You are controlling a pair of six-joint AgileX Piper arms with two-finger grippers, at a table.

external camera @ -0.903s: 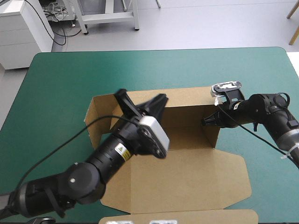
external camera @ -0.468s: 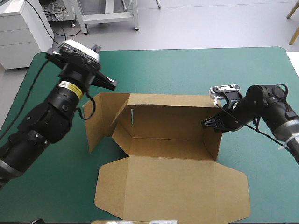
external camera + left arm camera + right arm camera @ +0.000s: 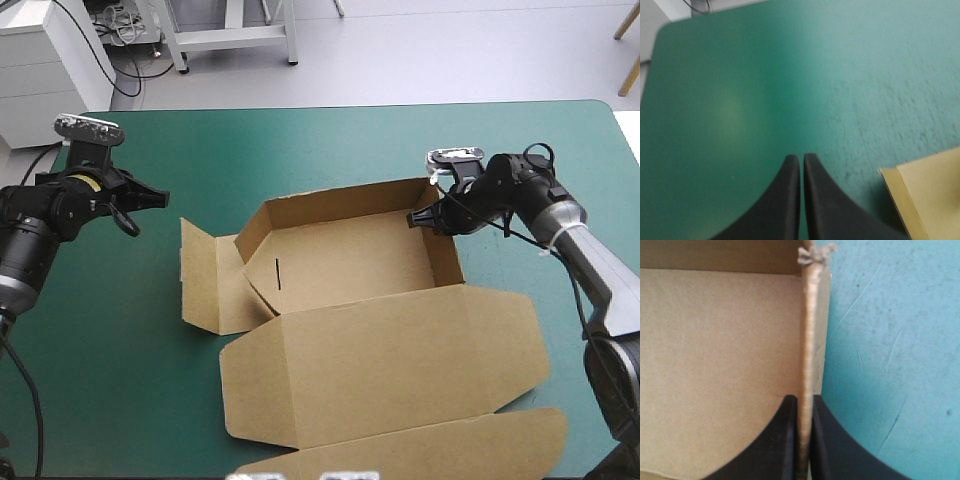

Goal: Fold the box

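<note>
The brown box (image 3: 345, 262) lies mid-table as an open tray with raised walls and its wide lid (image 3: 390, 365) spread flat toward the near edge. One end flap (image 3: 205, 275) hangs outward on the left. My right gripper (image 3: 415, 219) is shut on the box's right end wall (image 3: 808, 335), the board's edge pinched between its black fingers (image 3: 790, 440). Far to the left, my left gripper (image 3: 158, 196) is shut on nothing over the bare teal-green cover, its fingertips (image 3: 790, 167) pressed together. A corner of the box (image 3: 930, 195) shows beside it.
More brown board (image 3: 420, 455) lies at the near edge below the lid. Teal-green cover (image 3: 330, 150) lies open behind the box and along the left side.
My left arm has swung from over the box out to the far left. The box has turned and slid, its right end dragged toward the far side by my right gripper.
</note>
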